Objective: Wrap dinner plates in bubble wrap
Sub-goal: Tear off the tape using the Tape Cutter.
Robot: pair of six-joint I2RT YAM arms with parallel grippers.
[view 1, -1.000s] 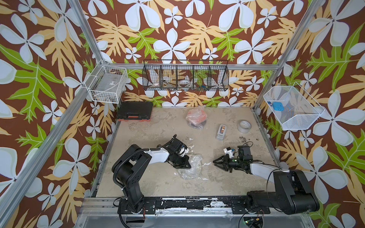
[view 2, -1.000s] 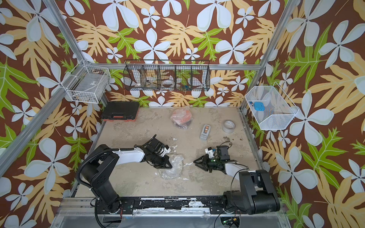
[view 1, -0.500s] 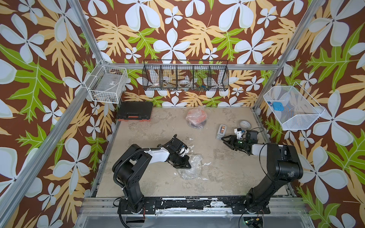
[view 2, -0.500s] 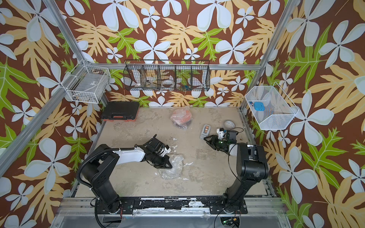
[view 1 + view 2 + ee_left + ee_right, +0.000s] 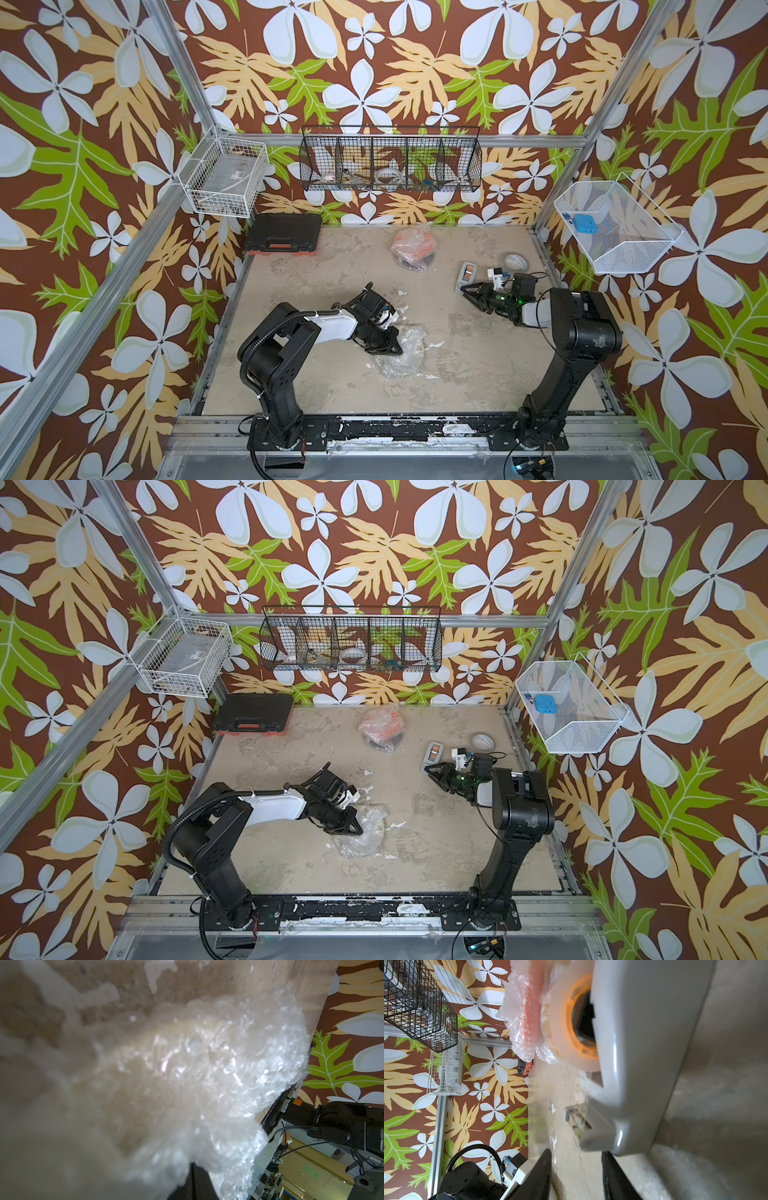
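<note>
— Right gripper (image 5: 468, 291) has moved toward the far end of the table, jaws apart just beside the grey tape dispenser (image 5: 467, 274).
— Left gripper (image 5: 394, 348)?
— Clamped on the crumpled bubble wrap (image 5: 402, 353) mid-table. The wrapped orange plate (image 5: 413, 249) lies far, centre.

— Where do you look from?
— Both top views hang high in front, facing down on the same whole table (image 5: 478, 361). Left wrist: you're hard against the bubble wrap (image 5: 197, 1068). Right wrist: you skim low, close behind the grey dispenser (image 5: 643, 1053)
</note>
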